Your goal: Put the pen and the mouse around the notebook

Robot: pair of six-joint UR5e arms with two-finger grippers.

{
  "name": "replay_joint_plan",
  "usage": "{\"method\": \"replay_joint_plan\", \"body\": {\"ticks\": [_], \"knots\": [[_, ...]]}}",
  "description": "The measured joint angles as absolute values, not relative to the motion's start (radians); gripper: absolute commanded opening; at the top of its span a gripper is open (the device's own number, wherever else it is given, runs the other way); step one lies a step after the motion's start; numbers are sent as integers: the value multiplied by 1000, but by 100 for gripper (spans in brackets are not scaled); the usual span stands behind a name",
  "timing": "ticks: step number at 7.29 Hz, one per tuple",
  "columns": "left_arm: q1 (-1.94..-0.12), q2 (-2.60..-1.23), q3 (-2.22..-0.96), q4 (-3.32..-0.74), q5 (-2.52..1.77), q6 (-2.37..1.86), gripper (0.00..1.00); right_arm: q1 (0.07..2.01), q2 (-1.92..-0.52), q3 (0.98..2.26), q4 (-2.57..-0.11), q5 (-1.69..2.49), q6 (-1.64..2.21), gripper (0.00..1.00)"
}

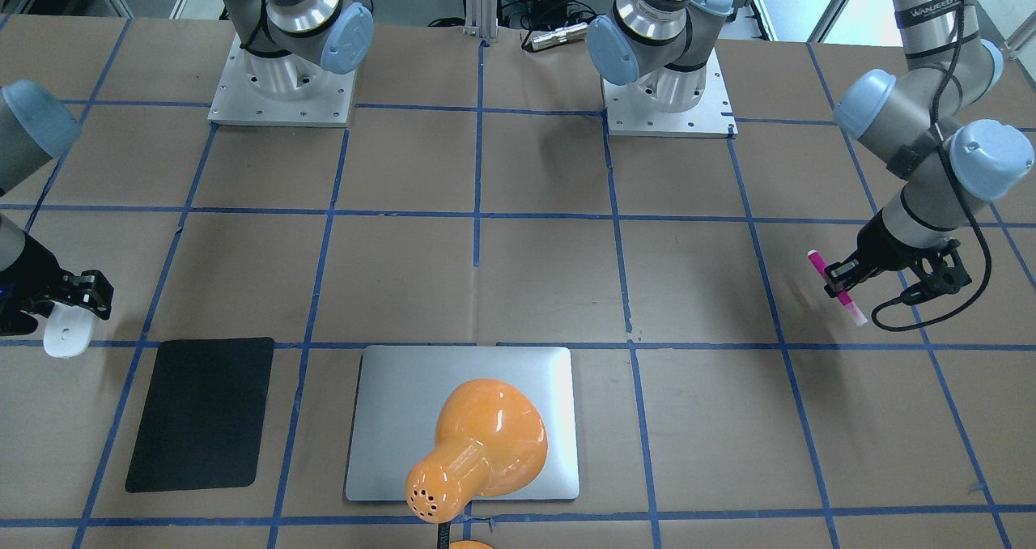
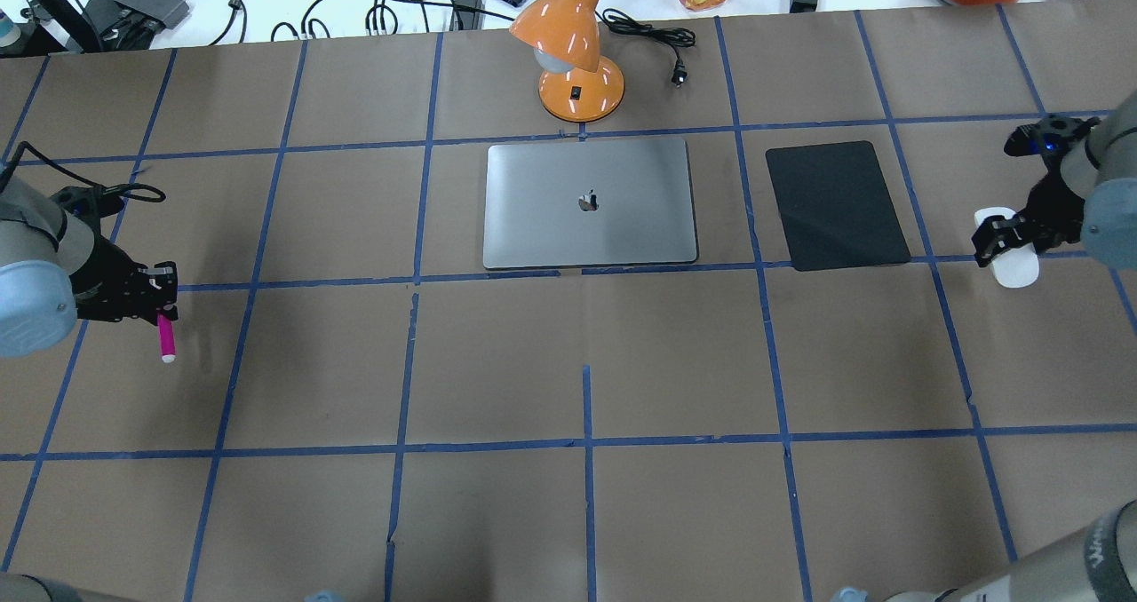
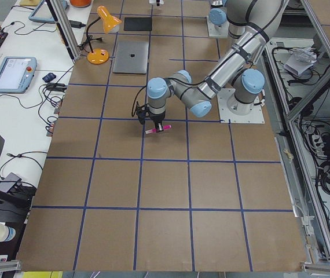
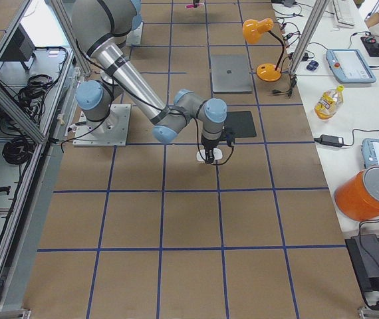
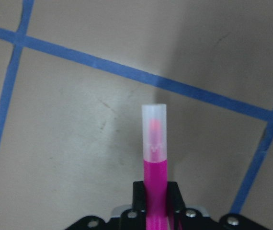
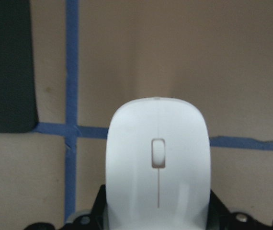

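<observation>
the notebook (image 2: 590, 202) lies closed at the far middle of the table, the pen (image 2: 166, 337) clamped in our left gripper (image 2: 162, 311) well off to its left, and the mouse (image 2: 1017, 272) clasped by our right gripper (image 2: 1008, 236) beyond the black mat (image 2: 835, 204). we judge both things picked up and the carry in hand. next, each must come in beside the notebook, go down flat and be let go.

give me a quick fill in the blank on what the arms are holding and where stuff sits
The left gripper is shut on the ____.
The right gripper grips the white ____.
The black mat lies between the right gripper and the ____.
Missing words: pen; mouse; notebook.
</observation>
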State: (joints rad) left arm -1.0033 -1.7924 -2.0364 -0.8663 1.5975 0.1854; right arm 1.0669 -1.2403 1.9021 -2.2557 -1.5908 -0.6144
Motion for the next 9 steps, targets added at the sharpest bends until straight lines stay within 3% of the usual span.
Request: {"method": "replay_joint_plan", "body": {"ticks": [4, 9], "knots": [[-1179, -1752, -2038, -875, 1579, -183, 0, 1266, -1152, 1784, -2235, -1516, -402, 61], [-1523, -1742, -2032, -851, 1574, -850, 0, 1309, -1074, 1738, -2235, -1496, -281, 63]]}}
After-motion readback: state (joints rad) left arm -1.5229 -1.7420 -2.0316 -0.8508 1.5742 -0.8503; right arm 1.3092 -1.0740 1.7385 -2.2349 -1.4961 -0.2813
